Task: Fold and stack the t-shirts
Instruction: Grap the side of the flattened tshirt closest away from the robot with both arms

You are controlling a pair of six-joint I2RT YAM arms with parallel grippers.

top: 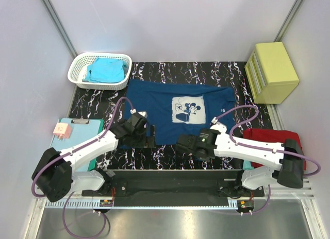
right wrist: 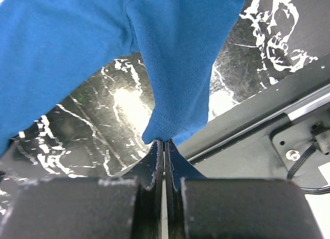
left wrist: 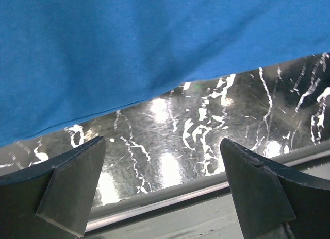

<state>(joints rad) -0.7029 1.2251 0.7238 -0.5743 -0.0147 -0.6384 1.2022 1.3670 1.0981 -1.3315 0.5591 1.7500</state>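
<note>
Top view: navy t-shirt (top: 154, 102) lies flat on the desk (top: 154, 155), print up. Turquoise tee (top: 105, 70) sits in the white basket (top: 77, 69) far left. Red tee (top: 270, 137) is folded at right (partly under the right arm (top: 258, 152)). Three tees total. Teal clipboard (top: 77, 138) near left, yellow drawer box (top: 271, 71) far right.

Left wrist: left pincer (left wrist: 162, 154) is wide apart with nothing between, just short of the near hem.

Right wrist (only this view shows it): right pincer (right wrist: 164, 146) is clamped on the end of a sleeve, with the cloth drawn up off the desk.
</note>
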